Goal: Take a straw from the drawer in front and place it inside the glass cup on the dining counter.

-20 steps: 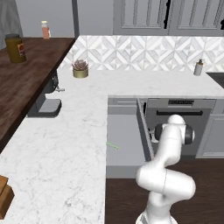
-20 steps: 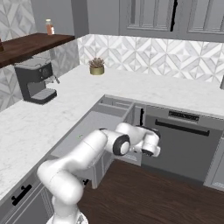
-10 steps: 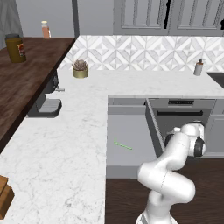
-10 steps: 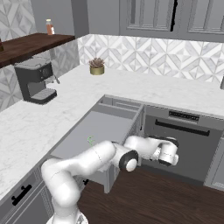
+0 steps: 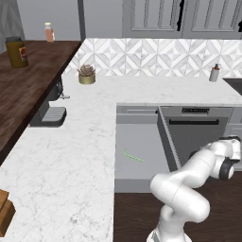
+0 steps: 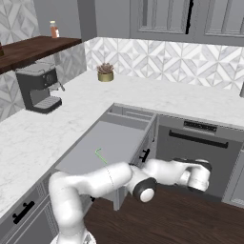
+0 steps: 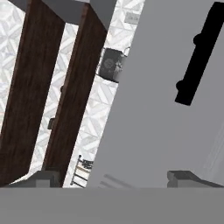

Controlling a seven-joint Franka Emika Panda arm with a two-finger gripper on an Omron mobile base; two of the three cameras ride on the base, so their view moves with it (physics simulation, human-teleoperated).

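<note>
The light grey drawer (image 5: pixel 142 137) stands pulled far out of the cabinet under the marble worktop. The thin light-green straw (image 5: pixel 133 155) lies flat on its floor, also seen as the straw (image 6: pixel 100 155) in the right base view. My gripper (image 7: pixel 116 177) is open and holds nothing, its fingertips (image 7: pixel 46 177) spread wide. It hovers in front of the drawer's front panel (image 7: pixel 148 113), clear of the black bar handle (image 7: pixel 199 57). My hand (image 6: pixel 198 174) hangs low, to the right of the drawer (image 6: pixel 114 138). The glass cup is out of view.
A dark-fronted appliance (image 5: pixel 198 137) with a long handle sits right beside the drawer. On the worktop stand a coffee machine (image 5: pixel 49 111), a potted plant (image 5: pixel 87 74) and a small bottle (image 5: pixel 215 73). A dark wooden dining counter overhangs the left side.
The drawer has slid out from partly open to wide open. The gripper has opened off the handle, and the hand has swung back and to the right.
</note>
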